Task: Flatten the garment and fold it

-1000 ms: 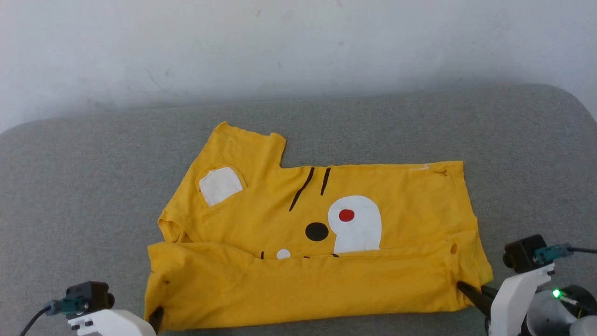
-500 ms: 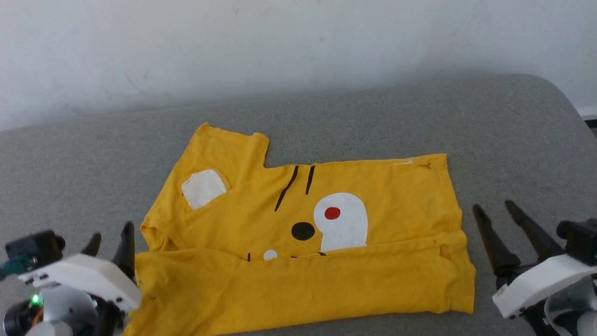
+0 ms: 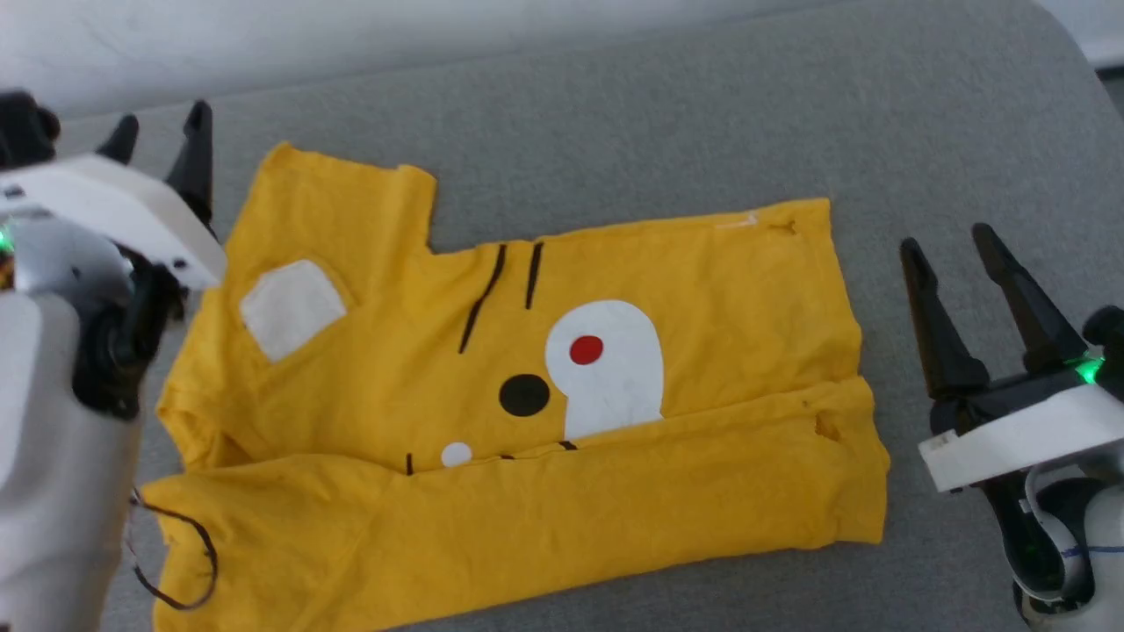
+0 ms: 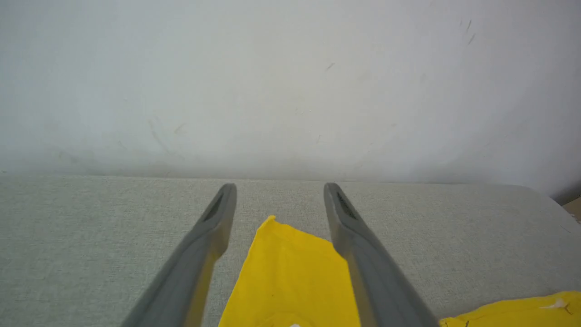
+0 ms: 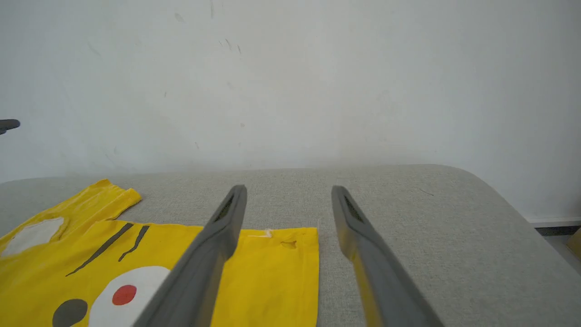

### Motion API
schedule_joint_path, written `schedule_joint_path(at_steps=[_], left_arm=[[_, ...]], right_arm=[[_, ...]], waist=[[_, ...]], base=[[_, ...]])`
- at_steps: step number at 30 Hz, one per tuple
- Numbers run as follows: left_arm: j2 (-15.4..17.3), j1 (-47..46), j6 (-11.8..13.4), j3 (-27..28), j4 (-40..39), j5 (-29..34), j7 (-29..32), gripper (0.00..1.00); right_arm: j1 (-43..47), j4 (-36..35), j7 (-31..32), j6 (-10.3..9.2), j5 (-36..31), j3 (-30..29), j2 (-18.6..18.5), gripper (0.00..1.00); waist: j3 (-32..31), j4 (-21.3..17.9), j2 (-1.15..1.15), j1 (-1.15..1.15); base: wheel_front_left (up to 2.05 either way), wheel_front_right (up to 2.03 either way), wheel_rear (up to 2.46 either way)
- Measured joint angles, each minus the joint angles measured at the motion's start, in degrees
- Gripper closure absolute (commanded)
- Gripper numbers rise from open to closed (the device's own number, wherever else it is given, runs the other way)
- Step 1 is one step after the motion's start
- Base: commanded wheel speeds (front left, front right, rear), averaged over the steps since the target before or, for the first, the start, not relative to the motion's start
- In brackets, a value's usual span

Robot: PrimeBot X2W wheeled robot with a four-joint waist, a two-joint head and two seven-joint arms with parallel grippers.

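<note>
Lying print-up on the grey fabric surface [image 3: 702, 114], the garment [image 3: 527, 412] sits between both grippers and touches neither. Its near strip is folded up over the lower print, plain yellow.

Left gripper [image 3: 162, 123]: jaws spread wide, nothing held. The sleeve [image 3: 351, 202] edge is just to its right.

Right gripper [image 3: 947, 239]: jaws wide apart too, empty, over bare grey. The garment's right edge is just to its left, not touching.

The surface is padded, with a rounded far-right corner. A white wall [image 5: 290, 68], lightly scuffed, stands straight ahead of both sets of fingertips.

Head view gives the whole layout:
- white patch [image 3: 292, 307]
- two black stripes
- red dot [image 3: 587, 349] on white
- black dot [image 3: 524, 395]
- thin dark cable [image 3: 214, 551] looping over the garment's near-left corner, beside the left arm

Left wrist view: the sleeve tip pokes up in line between that gripper's two fingers, short of the tips. The far hem corner is low at right.

Right wrist view: the far hem corner, with a small nick [image 5: 288, 244], sits in line between its fingers, with bare grey ahead. A pale strip [image 5: 549, 221] runs at the wall's foot, far right past the surface edge.
</note>
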Motion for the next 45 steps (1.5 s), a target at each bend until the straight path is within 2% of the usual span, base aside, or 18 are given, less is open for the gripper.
schedule_joint_path(at_steps=[9,15,21,22,23,25,28,33,40,45], left_arm=[[2.47,-14.09,-3.93,-4.38,15.59,-0.02,12.95,0.0],[4.59,-16.63,-3.94,-7.79,22.42,1.32,21.35,0.0],[7.17,-20.44,-4.28,-10.49,23.69,1.85,33.18,0.0],[7.57,-21.01,-4.36,-10.89,23.56,1.85,35.24,0.13],[7.84,-21.43,-4.36,-11.31,23.31,1.92,36.59,0.51],[8.0,-21.58,-4.2,-11.72,22.41,2.0,37.54,1.0],[7.45,-21.3,-2.94,-12.27,21.39,2.63,37.12,1.0],[6.16,-19.58,-1.78,-12.37,20.5,3.77,31.39,1.0],[3.14,-17.62,-1.69,-11.87,19.52,3.41,23.9,1.0],[1.2,-16.72,-2.0,-12.14,17.04,3.23,20.56,1.0]], right_arm=[[-2.68,3.39,-1.91,0.0,1.25,3.54,0.93,0.0],[-3.26,5.7,-2.82,0.0,2.85,5.39,0.91,0.0],[-3.61,7.44,-3.05,0.0,3.99,5.92,0.57,0.0],[-3.63,7.53,-3.04,0.0,4.2,5.92,0.52,0.0],[-3.72,7.59,-3.04,0.0,4.36,5.94,0.41,0.0],[-4.2,7.59,-2.94,0.0,5.21,6.2,-0.05,0.0],[-5.24,7.59,-2.53,0.0,6.21,6.6,-0.88,0.0],[-7.68,9.22,-0.36,0.0,8.34,7.03,-3.05,0.0],[-17.9,19.04,9.82,0.0,14.59,11.93,-8.83,0.0],[-26.58,26.25,16.1,0.0,19.35,17.88,-11.26,0.0]], waist=[[6.54,-5.89,0.0,-0.01],[9.55,-9.66,0.0,-0.01],[11.41,-12.01,0.0,-0.04],[11.59,-12.18,0.0,-0.04],[11.74,-12.24,0.0,-0.04],[11.94,-12.14,0.0,-0.04],[12.09,-11.71,0.0,-0.03],[11.67,-10.47,0.0,-0.02],[10.24,-7.54,0.0,0.0],[9.74,-4.41,0.0,0.0]], base=[[0.0,0.0,0.0],[0.0,0.0,0.0],[0.0,0.0,0.0],[0.0,0.0,0.0],[0.0,0.0,0.0],[0.0,0.0,0.0],[0.0,0.0,0.0],[0.0,0.0,0.0],[0.0,0.0,0.0],[0.0,0.0,0.0]])
